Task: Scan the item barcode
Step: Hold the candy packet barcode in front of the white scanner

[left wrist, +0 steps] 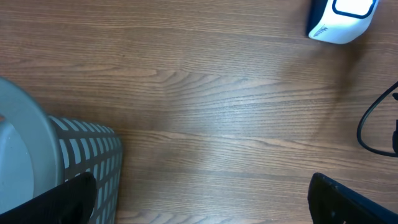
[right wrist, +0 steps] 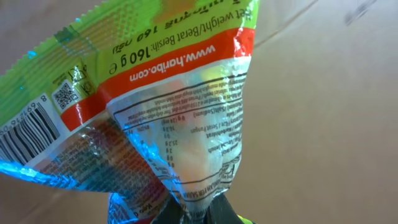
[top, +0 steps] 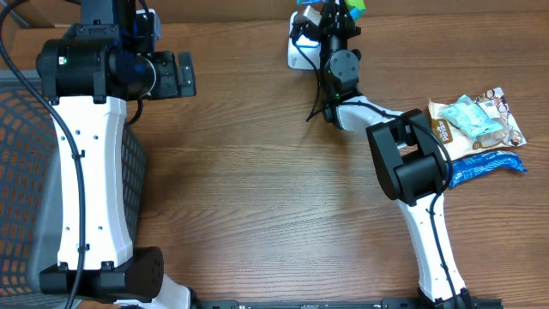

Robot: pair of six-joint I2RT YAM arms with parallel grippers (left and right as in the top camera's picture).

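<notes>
We see the right end effector pressed together on one crimped end of the candy bag. It pinches the seam at the very bottom of the right wrist view. From that pinch the bag's long axis runs up and away from the fingers, and the pouch fans wider toward the upper left. Its print reads upside down to this camera, with an orange band carrying a web address across the upper part and bright green film beyond it. The barcode sits at the bag's left edge with its bars slanted, and a small square code is just above it. The bag is thin, glossy, crinkled plastic, with a clear panel in the middle through which pale sweets show faintly.

From overhead, the bag is at the far edge of the desk, held off the wood grain. It is just beside the scanner, a rounded white shell with a dark blue side.

The left end effector is spread wide and holds nothing. Its dark fingers frame the bottom corners of the left wrist view, over bare wood. Beside it is a grey basket with a lattice wall and a smooth rim.

On the right side of the desk lie crinkly snack packets, with a blue wrapper just beside them.
</notes>
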